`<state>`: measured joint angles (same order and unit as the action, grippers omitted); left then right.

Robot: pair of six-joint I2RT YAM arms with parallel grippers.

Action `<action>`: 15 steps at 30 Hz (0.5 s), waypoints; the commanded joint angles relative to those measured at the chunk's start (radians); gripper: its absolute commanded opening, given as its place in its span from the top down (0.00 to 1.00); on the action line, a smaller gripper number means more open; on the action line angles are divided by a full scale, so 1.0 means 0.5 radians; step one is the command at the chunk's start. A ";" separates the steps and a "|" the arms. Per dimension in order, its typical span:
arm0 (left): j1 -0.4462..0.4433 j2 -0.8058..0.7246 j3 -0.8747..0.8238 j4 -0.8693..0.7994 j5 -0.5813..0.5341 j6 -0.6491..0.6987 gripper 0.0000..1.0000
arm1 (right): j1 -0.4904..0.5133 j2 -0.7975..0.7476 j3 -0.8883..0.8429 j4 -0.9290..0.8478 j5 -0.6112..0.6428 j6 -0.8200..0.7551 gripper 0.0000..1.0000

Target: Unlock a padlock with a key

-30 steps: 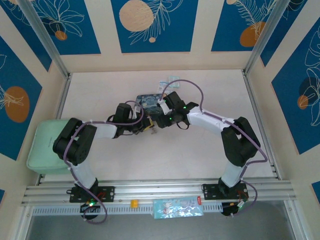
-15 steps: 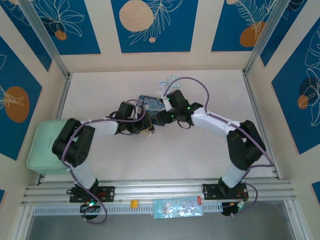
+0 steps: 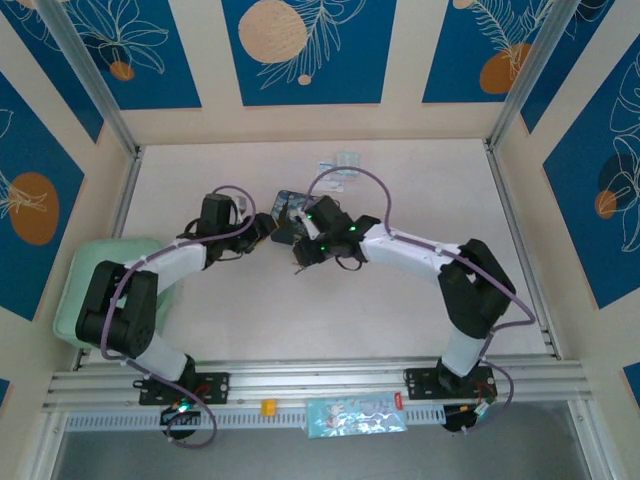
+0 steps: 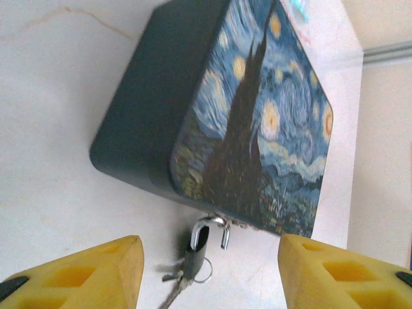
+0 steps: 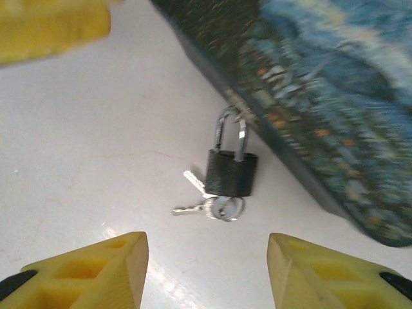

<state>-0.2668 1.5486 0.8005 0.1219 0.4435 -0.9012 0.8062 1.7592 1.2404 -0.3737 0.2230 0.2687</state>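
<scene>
Lying dark squarish padlock (image 5: 232,172), thin silvery key (image 5: 187,209)

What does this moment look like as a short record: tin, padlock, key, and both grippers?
tin: painted face up, on the table
padlock: dark body lying on the table, shackle hooked at the tin's edge
key: small bunch on the table at the padlock's base; inserted or not, cannot tell
left gripper: open, empty, facing the padlock
right gripper: open, empty, over the key
</scene>
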 commanded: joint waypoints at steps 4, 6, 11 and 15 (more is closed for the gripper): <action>0.085 -0.020 -0.135 0.263 0.053 -0.189 0.44 | 0.158 0.312 0.283 -0.260 0.417 0.117 0.45; 0.086 -0.030 -0.157 0.275 0.055 -0.196 0.44 | 0.182 0.406 0.371 -0.329 0.536 0.141 0.44; 0.095 -0.069 -0.212 0.288 0.046 -0.204 0.44 | 0.207 0.547 0.479 -0.361 0.693 0.128 0.43; 0.105 -0.077 -0.251 0.331 0.048 -0.235 0.44 | 0.206 0.612 0.510 -0.329 0.715 0.098 0.47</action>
<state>-0.2298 1.5341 0.6914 0.2512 0.4446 -0.9981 0.9043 2.0426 1.4628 -0.5217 0.5247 0.3153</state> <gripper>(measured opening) 0.559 0.542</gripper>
